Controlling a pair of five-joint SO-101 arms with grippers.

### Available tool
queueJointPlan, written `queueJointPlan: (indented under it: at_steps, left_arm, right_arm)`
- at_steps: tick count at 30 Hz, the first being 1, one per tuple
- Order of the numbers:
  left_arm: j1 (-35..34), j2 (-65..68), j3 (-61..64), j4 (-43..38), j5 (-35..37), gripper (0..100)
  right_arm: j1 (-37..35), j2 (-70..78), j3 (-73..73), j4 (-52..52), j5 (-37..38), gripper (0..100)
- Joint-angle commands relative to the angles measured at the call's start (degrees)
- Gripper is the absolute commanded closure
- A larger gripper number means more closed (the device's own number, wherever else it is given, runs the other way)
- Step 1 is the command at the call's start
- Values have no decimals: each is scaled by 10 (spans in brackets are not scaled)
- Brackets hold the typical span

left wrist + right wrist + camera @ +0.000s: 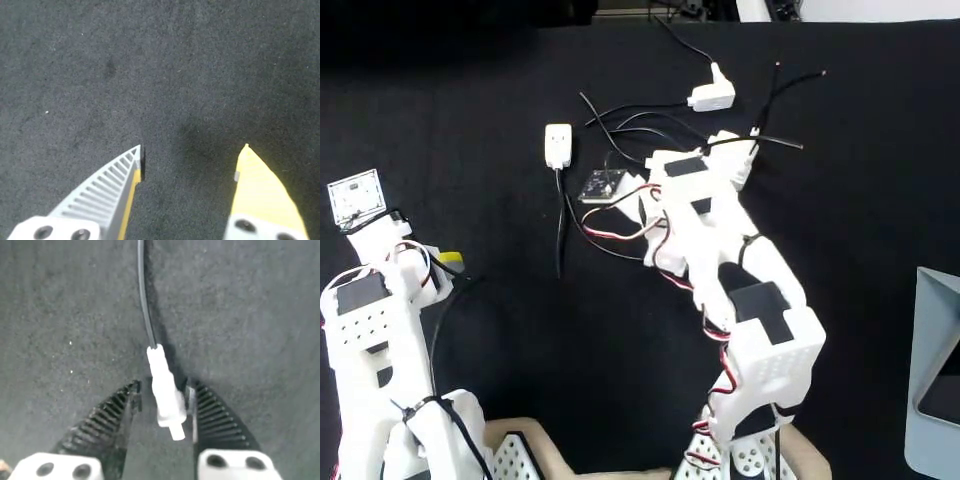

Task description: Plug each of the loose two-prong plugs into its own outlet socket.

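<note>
Black cloth covers the counter [470, 90]. In the right wrist view, a small white plug [164, 390] lies on the cloth between the jaws of the right gripper [166, 386]. The jaws are spread, one on each side of the plug. The plug sits close against one jaw, with a clear gap to the other, so it is not pinched. Its stubby end points back toward the wrist, and its black cord [145, 300] runs straight away from the gripper.

The left gripper [192, 155] hangs over bare cloth with its jaws spread wide, one grey and ribbed, one yellow.

From above, the left arm sits at the near left corner, well apart from the cords. One white corded block [558, 145] lies left of the right arm's tip, and a second white corded block [712, 95] lies just beyond it.
</note>
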Motion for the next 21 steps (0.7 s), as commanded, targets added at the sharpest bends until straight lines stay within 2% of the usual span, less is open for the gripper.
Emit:
queueJointPlan:
  at_steps: [1, 6, 9, 17, 21]
  left_arm:
    - [-1, -11, -5, -11, 2, 701]
    - [-1, -11, -3, -11, 1, 701]
    - [-1, -11, -3, -11, 1, 701]
    - [1, -17, -4, -8, 0, 701]
    - [39, -17, -8, -7, 0, 701]
  right_arm:
    - [11, -27, -25, 4, 25, 887]
    - [13, -27, -25, 4, 40, 926]
    - [18, -29, -27, 4, 42, 985]
    - [19, -124, -34, 34, 57, 987]
    - [17, -199, -34, 45, 4, 987]
